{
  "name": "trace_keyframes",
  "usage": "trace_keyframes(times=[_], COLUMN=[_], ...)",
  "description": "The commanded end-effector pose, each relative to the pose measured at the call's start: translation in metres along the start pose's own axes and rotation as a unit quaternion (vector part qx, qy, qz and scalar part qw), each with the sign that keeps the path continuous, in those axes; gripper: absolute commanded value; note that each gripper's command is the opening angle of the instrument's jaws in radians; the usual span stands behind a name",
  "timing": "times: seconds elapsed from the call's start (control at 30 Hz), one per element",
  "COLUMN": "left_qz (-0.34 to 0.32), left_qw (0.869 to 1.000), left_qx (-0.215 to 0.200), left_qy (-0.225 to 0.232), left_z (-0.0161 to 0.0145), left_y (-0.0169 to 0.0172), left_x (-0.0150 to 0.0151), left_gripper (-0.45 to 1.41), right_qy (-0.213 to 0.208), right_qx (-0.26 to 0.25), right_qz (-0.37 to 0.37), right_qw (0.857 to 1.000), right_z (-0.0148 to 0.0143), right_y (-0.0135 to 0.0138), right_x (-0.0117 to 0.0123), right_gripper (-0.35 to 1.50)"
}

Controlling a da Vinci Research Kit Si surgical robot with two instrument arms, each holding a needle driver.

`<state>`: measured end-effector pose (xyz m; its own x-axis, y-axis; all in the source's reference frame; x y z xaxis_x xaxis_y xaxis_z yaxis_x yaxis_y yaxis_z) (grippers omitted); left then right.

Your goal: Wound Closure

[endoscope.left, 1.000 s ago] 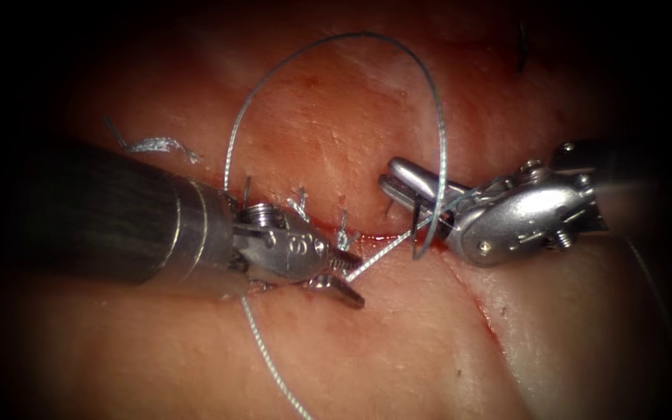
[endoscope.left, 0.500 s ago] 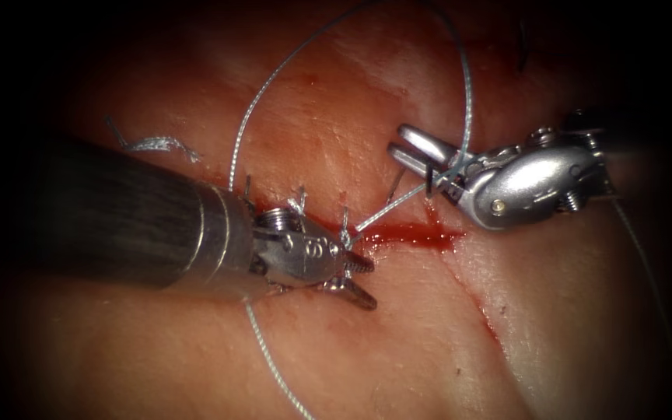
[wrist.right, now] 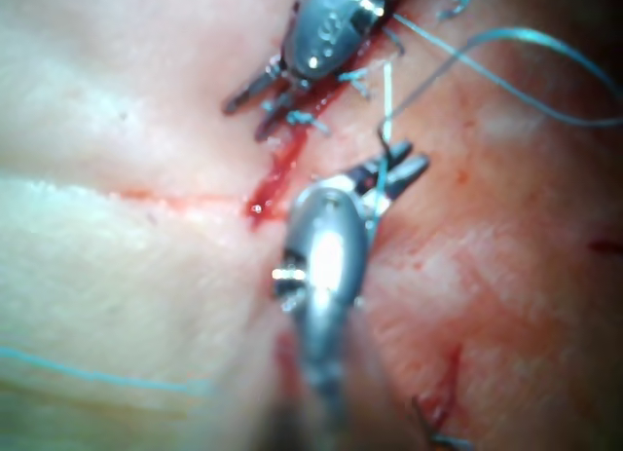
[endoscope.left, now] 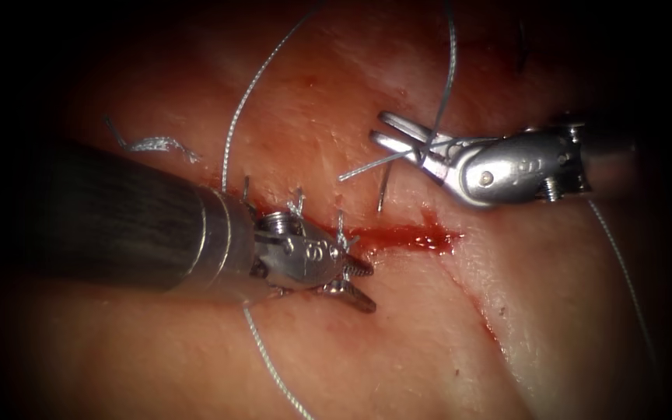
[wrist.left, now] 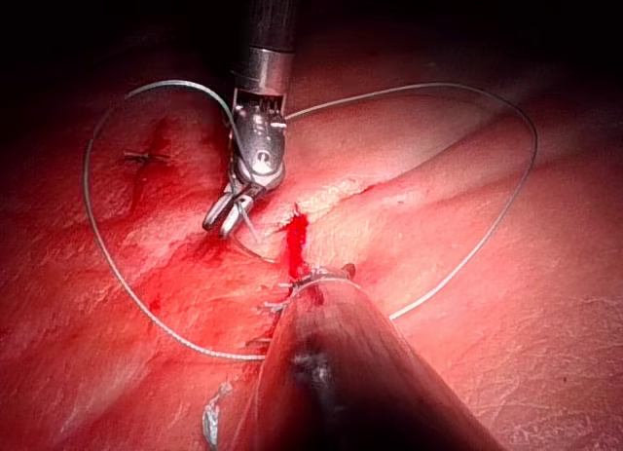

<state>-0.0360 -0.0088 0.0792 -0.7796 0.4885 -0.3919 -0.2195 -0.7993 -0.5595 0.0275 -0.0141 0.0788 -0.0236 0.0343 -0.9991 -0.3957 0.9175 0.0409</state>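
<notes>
Thread (endoscope.left: 236,117), thin grey braided, pinched in R silver tool (endoscope.left: 398,140); dark curved needle (endoscope.left: 383,189) hangs just below. L silver tool (endoscope.left: 355,281) jaws apart, empty. Keep tension gentle.

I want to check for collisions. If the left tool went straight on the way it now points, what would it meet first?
Probably the bare skin beside the cut, just beyond the open left tool; depth is unclear, so it may pass above.

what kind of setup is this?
Likely a bench suturing practice rig: two wristed tools, left tool open and empty, right tool holding thread, over cut tissue with red fluid.
</notes>
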Motion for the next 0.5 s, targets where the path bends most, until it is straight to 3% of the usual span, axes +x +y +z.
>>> trace_keyframes(times=[0.03,0.33,0.5], left_qz=[0.001,0.002,0.003], left_qw=[1.0,1.0,1.0], left_qx=[-0.001,-0.001,-0.002], left_qy=[0.001,0.001,0.001], left_z=[0.0007,0.0006,0.0005], left_y=[-0.0001,-0.0001,-0.0001], left_x=[0.0001,0.0,-0.0002], left_gripper=[0.07,0.07,0.07], right_qy=[-0.007,-0.021,-0.02], right_qx=[0.004,-0.01,-0.018], right_qz=[0.021,0.026,-0.009], right_qw=[1.0,0.999,1.0], right_z=[0.0005,0.0005,0.0006], right_y=[-0.0003,0.0013,0.0018], right_x=[-0.0007,-0.0016,-0.0017], right_gripper=[-0.35,-0.35,-0.35])
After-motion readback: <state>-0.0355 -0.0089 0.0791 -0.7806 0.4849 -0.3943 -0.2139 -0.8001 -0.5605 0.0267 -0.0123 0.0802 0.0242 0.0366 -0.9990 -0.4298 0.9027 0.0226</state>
